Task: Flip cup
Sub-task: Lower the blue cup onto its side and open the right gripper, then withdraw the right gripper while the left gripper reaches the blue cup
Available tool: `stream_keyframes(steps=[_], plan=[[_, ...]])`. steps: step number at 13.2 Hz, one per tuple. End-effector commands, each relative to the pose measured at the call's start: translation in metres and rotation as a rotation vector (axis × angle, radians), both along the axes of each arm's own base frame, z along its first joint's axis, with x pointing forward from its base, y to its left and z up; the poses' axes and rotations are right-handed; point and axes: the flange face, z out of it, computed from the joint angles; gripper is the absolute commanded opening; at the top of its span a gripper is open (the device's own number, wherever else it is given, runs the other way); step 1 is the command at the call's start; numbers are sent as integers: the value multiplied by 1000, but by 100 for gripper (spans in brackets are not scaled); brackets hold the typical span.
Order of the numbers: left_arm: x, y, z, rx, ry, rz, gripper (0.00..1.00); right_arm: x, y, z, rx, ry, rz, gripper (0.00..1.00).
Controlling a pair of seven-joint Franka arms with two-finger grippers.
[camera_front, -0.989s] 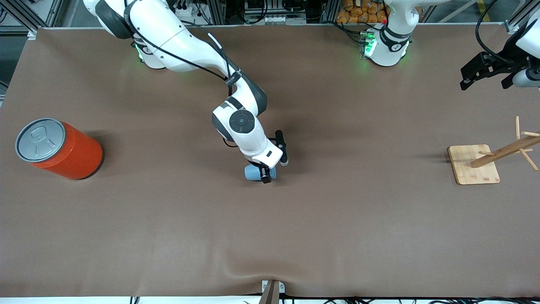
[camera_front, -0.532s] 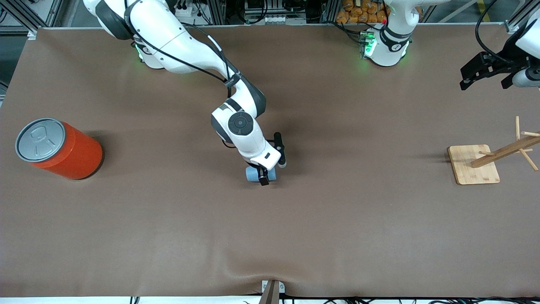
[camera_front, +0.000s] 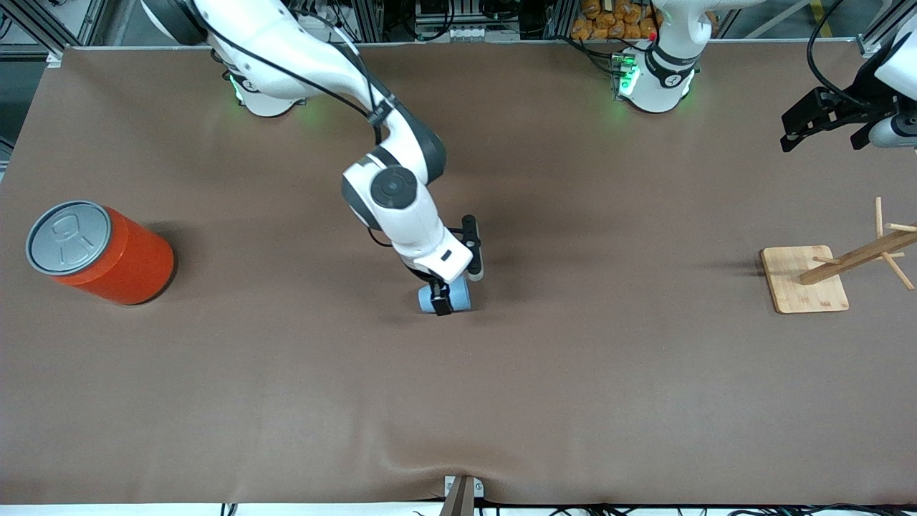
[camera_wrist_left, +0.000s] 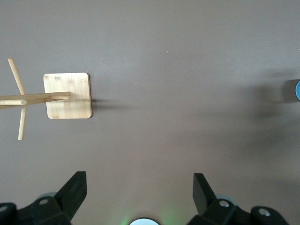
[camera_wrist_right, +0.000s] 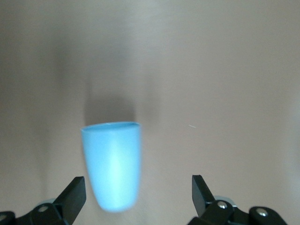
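Note:
The light-blue cup (camera_front: 448, 295) lies on its side on the brown table near the middle. My right gripper (camera_front: 444, 292) hangs right over it, pointing down. In the right wrist view the cup (camera_wrist_right: 112, 164) shows side-on, wide end away from the camera's edge, between the open fingers (camera_wrist_right: 72, 197) and close to one of them, with a clear gap to the second finger. The right gripper (camera_wrist_right: 139, 192) holds nothing. My left gripper (camera_front: 824, 125) waits open and empty, high at the left arm's end of the table (camera_wrist_left: 139, 187). The cup's edge shows in the left wrist view (camera_wrist_left: 297, 90).
A large orange can (camera_front: 100, 251) with a grey lid stands at the right arm's end. A wooden peg rack on a square base (camera_front: 806, 279) stands at the left arm's end, also in the left wrist view (camera_wrist_left: 68, 96).
The right arm's wrist has risen and swung a little toward the right arm's end, with the gripper staying over the cup. The cup has barely moved. The left arm has not moved.

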Motion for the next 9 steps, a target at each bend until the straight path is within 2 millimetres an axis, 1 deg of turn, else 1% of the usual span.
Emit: stream_keyframes(steps=[1,2,3,5,7,8,9], plan=[[-2,1,4,-3,8,3,100,22,-32,19,33,-20,-66,100],[-1,-1,2,-5,11,2,100,29,-43,22,35,-23,-84,100],[0,-2,0,-5,16,0,100,35,-53,29,37,-28,-99,100],[4,-6,-9,-13,35,-11,100,47,-81,48,37,-39,-141,100],[20,-12,-30,-75,74,-26,100,62,-119,55,8,-5,-197,100],[31,-16,-43,-115,82,-28,100,70,-144,67,-3,4,-231,100],[42,-26,-54,-162,77,-36,100,77,-170,78,-16,19,-269,100]])
